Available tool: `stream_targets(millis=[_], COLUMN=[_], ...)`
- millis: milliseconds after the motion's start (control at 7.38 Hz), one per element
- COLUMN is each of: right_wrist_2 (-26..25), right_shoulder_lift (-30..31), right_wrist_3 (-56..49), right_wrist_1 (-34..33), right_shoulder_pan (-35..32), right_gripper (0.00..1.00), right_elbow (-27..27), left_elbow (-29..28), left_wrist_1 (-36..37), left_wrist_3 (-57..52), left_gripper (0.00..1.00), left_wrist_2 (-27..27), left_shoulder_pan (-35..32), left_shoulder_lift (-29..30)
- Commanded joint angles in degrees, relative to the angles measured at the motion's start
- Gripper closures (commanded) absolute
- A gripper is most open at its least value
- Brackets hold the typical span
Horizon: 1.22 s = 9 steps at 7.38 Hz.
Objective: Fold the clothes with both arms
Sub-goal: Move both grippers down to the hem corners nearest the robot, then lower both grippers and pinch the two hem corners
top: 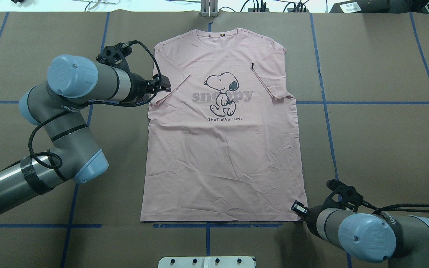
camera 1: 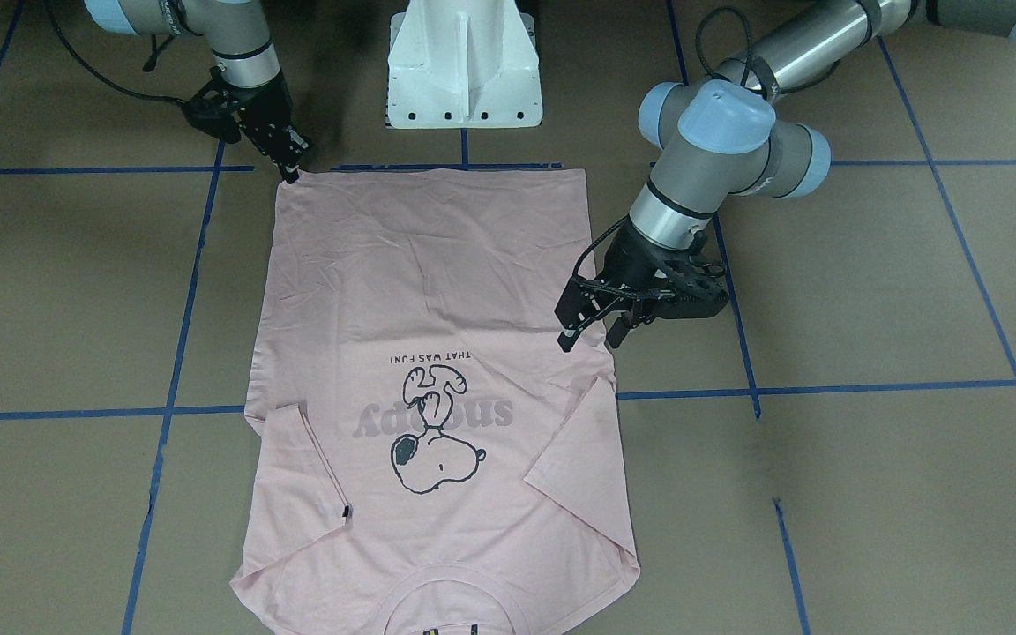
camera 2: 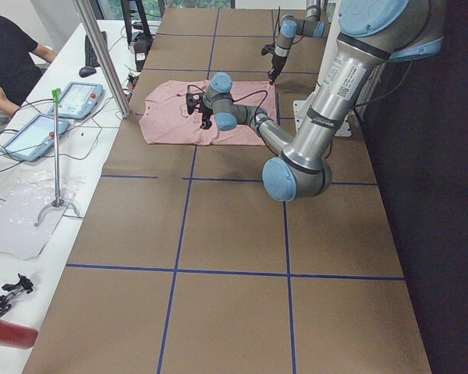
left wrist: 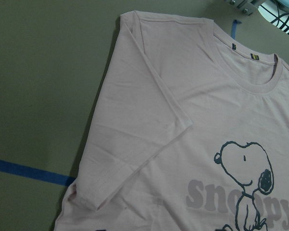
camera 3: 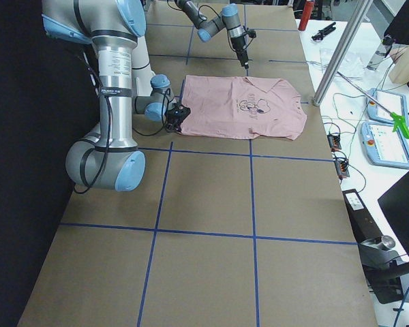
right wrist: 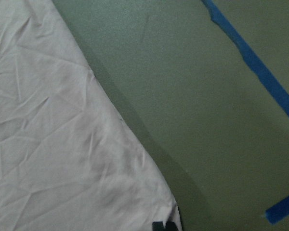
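Over on the operators' side of the brown table [top: 378, 149] sits a white bench [camera 2: 86, 167] with two teach pendants [camera 2: 79, 100], a shiny pole [camera 2: 103, 54] and a person [camera 2: 8, 54], all well apart from the action. The robot's white pedestal [camera 1: 464, 62] stands near the hem end, and blue tape lines [top: 367, 103] grid the tabletop. The pink T-shirt [top: 222, 156] lies flat, print side up, collar pointing away from the robot and hem along a tape line by the base. Both sleeves [top: 272, 83] are tucked in over the chest, and one shows a little black tag [top: 252, 67]. As for the claws, the left gripper [camera 1: 592, 339] hangs over the shirt's side edge by the sleeve on its side, fingers clearly spread and nothing between them. The right gripper [camera 1: 290, 168] is down at the hem corner on its own side, tip touching the cloth. It's pinched shut on the cloth, though its wrist cam only catches a dark sliver at that corner. The collar is cut off at the front view's bottom edge, and both grippers are too small to read in the side views.
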<state>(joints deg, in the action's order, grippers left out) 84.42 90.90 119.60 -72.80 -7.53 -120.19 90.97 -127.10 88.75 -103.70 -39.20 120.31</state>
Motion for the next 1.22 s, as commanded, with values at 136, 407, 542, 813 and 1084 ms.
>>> stream_targets(millis=[136, 407, 542, 813, 1084], right_wrist_2=[0.3, 1.7, 1.7, 1.7, 1.7], right_shoulder_lift=[0.4, 0.8, 1.1, 1.6, 1.6], right_wrist_3=[-0.2, -0.4, -0.6, -0.8, -0.9], right_wrist_1=[-0.1, -0.1, 0.0, 0.0, 0.0], right_shoulder_pan=[0.8, 0.7, 0.8, 0.8, 0.7], right_gripper=[1.0, 1.0, 1.0, 1.0, 1.0], right_elbow=[-2.4, -4.4, -4.3, -4.2, -4.2], left_elbow=[13.8, 22.6, 23.4, 23.5, 23.2], left_wrist_1=[9.4, 21.5, 21.9, 21.8, 21.9], left_wrist_3=[12.6, 17.4, 21.1, 23.0, 23.7], left_gripper=[0.21, 0.21, 0.21, 0.21, 0.23], left_wrist_2=[0.3, 6.1, 7.8, 10.9, 11.1], left_shoulder_pan=[9.0, 19.2, 22.2, 25.3, 26.9], left_shoulder_lift=[-6.8, -10.2, -13.0, -17.0, -17.3])
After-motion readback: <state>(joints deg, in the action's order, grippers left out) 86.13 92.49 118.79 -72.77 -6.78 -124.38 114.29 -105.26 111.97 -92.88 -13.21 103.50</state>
